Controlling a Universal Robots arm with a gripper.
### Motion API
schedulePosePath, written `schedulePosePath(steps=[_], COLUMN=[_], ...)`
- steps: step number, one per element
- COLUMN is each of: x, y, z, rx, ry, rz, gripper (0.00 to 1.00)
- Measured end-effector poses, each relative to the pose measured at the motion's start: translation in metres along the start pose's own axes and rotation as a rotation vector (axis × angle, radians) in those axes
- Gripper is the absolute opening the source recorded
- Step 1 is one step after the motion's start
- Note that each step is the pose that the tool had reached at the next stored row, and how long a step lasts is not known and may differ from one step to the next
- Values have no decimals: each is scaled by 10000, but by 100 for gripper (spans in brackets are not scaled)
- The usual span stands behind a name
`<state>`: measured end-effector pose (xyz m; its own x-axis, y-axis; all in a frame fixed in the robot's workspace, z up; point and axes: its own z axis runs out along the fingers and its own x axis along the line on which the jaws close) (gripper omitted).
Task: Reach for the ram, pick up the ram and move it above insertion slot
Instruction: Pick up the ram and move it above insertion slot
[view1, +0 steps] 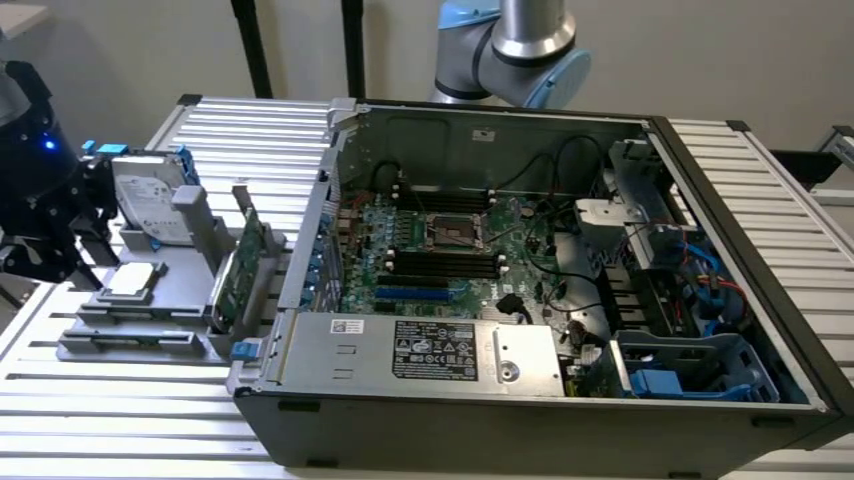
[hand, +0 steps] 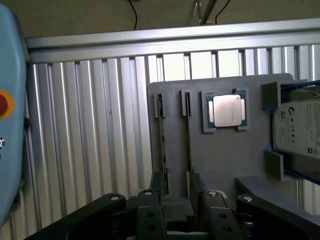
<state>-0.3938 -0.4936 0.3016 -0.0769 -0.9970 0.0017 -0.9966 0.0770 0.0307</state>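
— Where's the ram (hand: 188, 135)?
— On edge in the gray holder (hand: 225, 165) on the counter (hand: 90, 140), a thin dark strip between a longer strip (hand: 163, 145) and the silver chip (hand: 227, 111).
— And the claw (hand: 177, 189)?
— Spread, holding nothing; the ram's near end shows between its fingers (hand: 150, 210).

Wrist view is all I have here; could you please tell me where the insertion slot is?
Observer: The insertion slot is one of the parallel black sockets beside the square CPU socket, inside the open computer case.
Operator: Thank you. On which side of the grey fixture is that case?
Observer: The case stands on the exterior view's right of the fixture.
Operator: And the gripper?
Observer: The gripper is at the exterior view's left edge, by the fixture, apart from the case.
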Motion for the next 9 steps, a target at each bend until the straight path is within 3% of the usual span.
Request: schedulePosePath(steps=[9], x=[36], y=[21], z=[165], rx=[0], ry=[-2], rz=[-46], gripper=[37])
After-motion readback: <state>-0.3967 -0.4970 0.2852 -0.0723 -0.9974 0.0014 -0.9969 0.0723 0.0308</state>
